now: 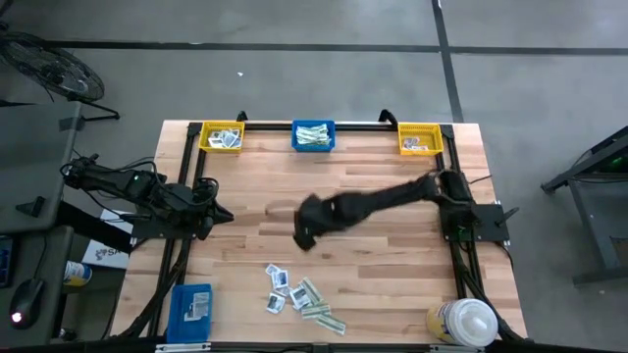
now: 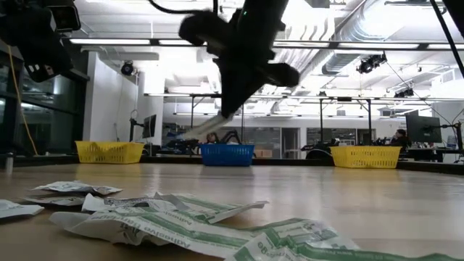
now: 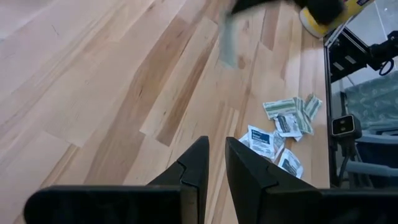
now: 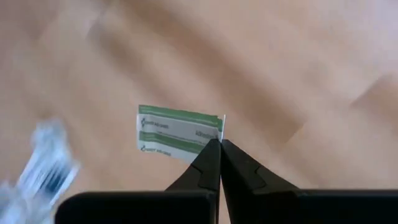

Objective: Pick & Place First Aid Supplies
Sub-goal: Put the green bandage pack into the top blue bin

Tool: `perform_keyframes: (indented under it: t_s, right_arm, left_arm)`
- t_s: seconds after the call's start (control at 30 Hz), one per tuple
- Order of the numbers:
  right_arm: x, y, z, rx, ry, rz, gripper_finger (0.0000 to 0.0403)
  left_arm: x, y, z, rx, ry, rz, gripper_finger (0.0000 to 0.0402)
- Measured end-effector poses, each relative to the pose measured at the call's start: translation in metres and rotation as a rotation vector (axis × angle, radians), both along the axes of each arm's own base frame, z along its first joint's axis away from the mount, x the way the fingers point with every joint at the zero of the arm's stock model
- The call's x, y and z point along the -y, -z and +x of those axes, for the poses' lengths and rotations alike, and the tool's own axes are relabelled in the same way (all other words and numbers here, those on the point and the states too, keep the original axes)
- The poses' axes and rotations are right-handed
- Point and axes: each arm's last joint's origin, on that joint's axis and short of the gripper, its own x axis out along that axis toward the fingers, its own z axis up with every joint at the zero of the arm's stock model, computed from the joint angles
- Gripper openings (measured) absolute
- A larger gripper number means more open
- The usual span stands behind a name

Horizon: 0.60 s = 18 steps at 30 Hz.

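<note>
mid-task: right gripper [image 4: 219, 144], at centre of the high view, is clamped on one green-and-white strip [image 4: 179, 132]; left gripper [image 3: 211, 163] waits slightly parted at left. bins [image 1: 313, 136] along the top edge already hold packets; a loose pile [image 1: 299, 297] remains at lower centre.

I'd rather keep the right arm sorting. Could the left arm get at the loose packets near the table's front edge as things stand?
Probably yes. The left claw is empty, and bare table lies between it and the packets. The right claw, holding a green-striped strip, hangs clear of that path.
</note>
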Motion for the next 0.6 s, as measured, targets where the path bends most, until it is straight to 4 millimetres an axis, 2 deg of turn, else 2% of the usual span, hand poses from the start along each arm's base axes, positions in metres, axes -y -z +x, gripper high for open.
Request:
perform_keyframes:
  t_s: [0.17, 0.37, 0.6]
  right_arm:
    - [0.057, -0.014, 0.003, 0.065, 0.107, -0.087, 0.0]
    - [0.136, -0.024, 0.005, 0.174, 0.194, -0.12, 0.0]
    - [0.222, -0.029, -0.014, 0.244, 0.288, -0.123, 0.0]
  left_arm:
    - [0.0, 0.0, 0.0, 0.002, -0.01, 0.007, 0.0053]
    - [-0.002, -0.001, 0.001, 0.019, -0.071, 0.019, 0.0053]
    - [-0.004, -0.001, 0.001, 0.031, -0.127, 0.05, 0.0053]
